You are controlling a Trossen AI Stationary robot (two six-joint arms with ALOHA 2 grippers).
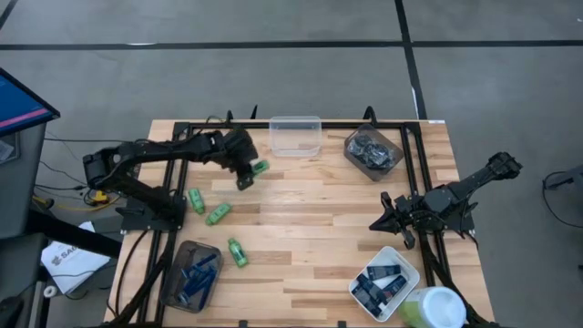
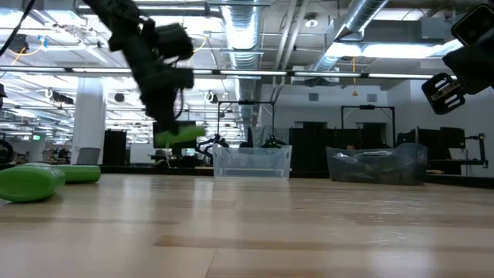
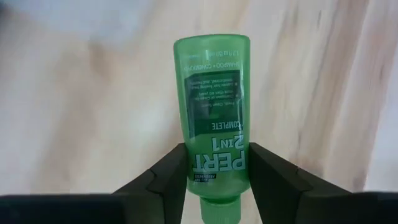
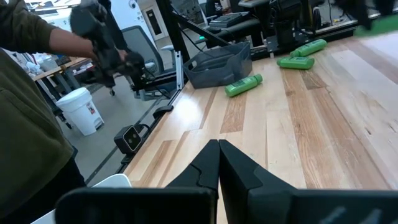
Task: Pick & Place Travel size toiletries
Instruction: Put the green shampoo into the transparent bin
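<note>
Left wrist view shows a green mini bottle (image 3: pixel 212 118) clamped near its cap end between the left gripper's (image 3: pixel 212 180) two dark fingers (image 3: pixel 169 174), its long axis running straight out from the wrist, cap toward the camera and flat base pointing away. In the low view the same bottle (image 2: pixel 179 136) hangs level, well above the wood, just beside the clear tub (image 2: pixel 252 162). From above it sits (image 1: pixel 260 168) at the tip of the left gripper (image 1: pixel 248 169), near the clear tub (image 1: pixel 295 135) at the table's far edge.

The left arm reaches in from the table's left side, elbow bent, wrist angled toward the tub. The right gripper (image 1: pixel 387 219) waits over the right side of the table, its fingers pressed together and holding nothing (image 4: pixel 219 163).

Three more green bottles (image 1: pixel 218 214) lie loose on the light wooden table (image 1: pixel 310 237). A grey tub (image 1: pixel 191 276) with blue razors sits at the near left, a white tub (image 1: pixel 384 282) with dark tubes at the near right, and a grey-brown tub (image 1: pixel 373 151) at the far right. A person's sleeve (image 4: pixel 28 106) shows in the right wrist view. Beyond the table lies an open workshop with ceiling ducts.
</note>
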